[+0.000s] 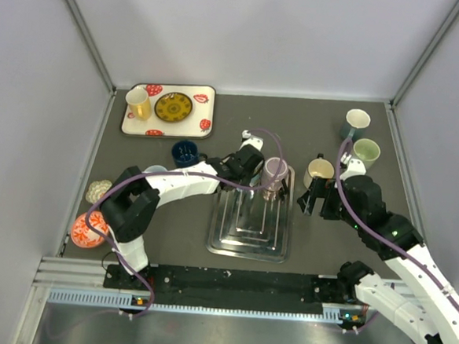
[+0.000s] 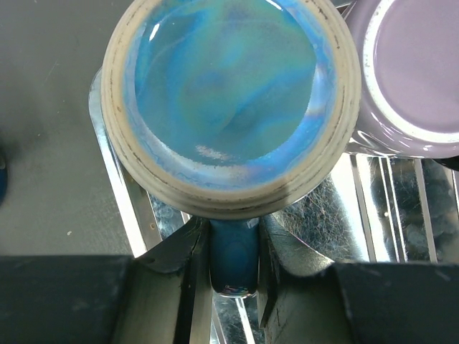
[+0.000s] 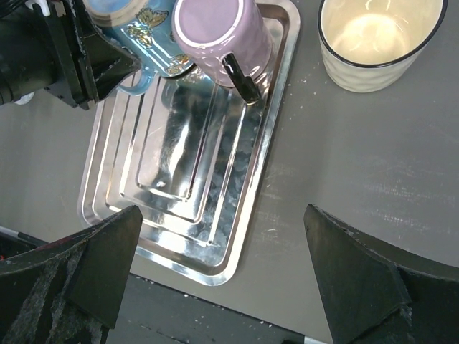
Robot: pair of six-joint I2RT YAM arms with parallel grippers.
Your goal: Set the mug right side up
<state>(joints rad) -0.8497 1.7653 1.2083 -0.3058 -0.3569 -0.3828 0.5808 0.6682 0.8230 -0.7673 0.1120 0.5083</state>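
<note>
A blue mug (image 2: 229, 100) stands upside down at the far end of the silver tray (image 1: 251, 229), its unglazed foot ring facing up. My left gripper (image 2: 233, 251) is shut on its handle (image 2: 234, 254), which sits between both fingers. In the top view the gripper (image 1: 250, 164) hides most of it; the mug shows in the right wrist view (image 3: 125, 18). A purple mug (image 1: 274, 173) stands upside down right beside it, touching or nearly so, handle toward the near right (image 3: 240, 79). My right gripper (image 1: 316, 198) is open and empty, above the table just right of the tray (image 3: 179, 165).
Upright mugs stand at the right: a cream one (image 1: 319, 171) close to my right gripper, a pale green one (image 1: 366, 152), a teal one (image 1: 357, 122). A strawberry tray (image 1: 202, 120) with a yellow cup and plate is back left. A dark blue cup (image 1: 185, 152) is left of the tray.
</note>
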